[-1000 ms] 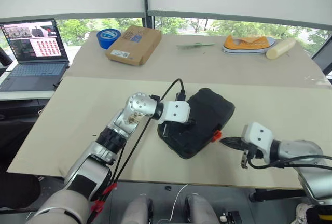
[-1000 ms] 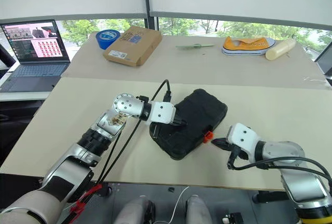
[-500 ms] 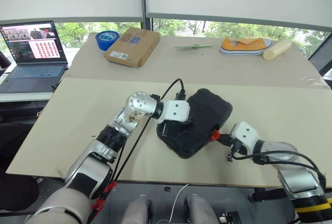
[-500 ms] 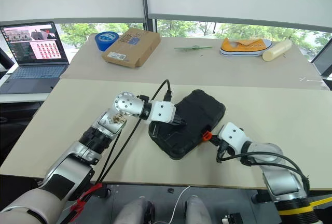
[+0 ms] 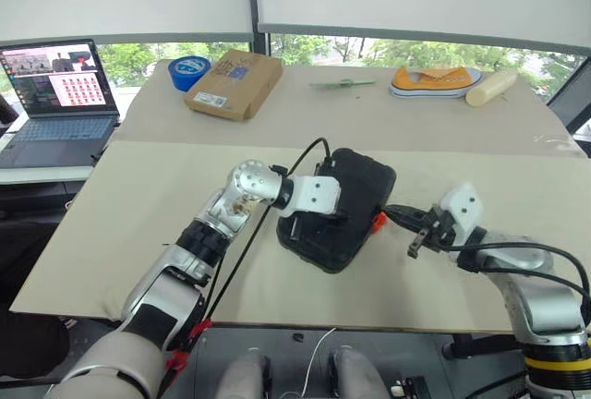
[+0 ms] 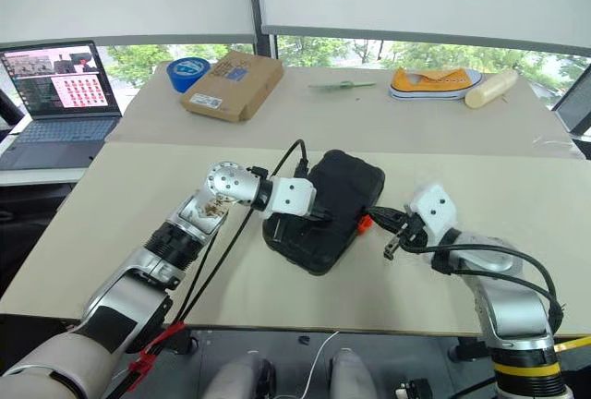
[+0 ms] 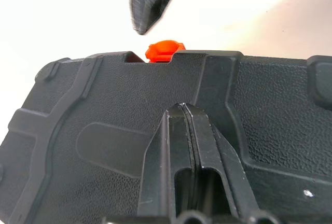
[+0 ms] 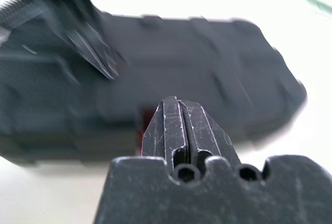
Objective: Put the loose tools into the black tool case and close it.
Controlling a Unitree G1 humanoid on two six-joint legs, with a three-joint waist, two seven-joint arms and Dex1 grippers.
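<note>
The left hand (image 7: 182, 111), fingers pressed together, rests on the lid of the closed black tool case (image 5: 355, 187) on the table (image 5: 138, 205); the right hand (image 5: 392, 213), also closed, points at its orange latch (image 5: 377, 222).

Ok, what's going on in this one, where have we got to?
The black tool case lies shut on the table, and no loose tools are in sight. The left claw, fingers together, rests on the lid, apparently holding it down. The right claw, also shut, points its tips at the small orange latch on the case's edge, seemingly working to fasten it. Whether the latch has caught cannot be told.
</note>
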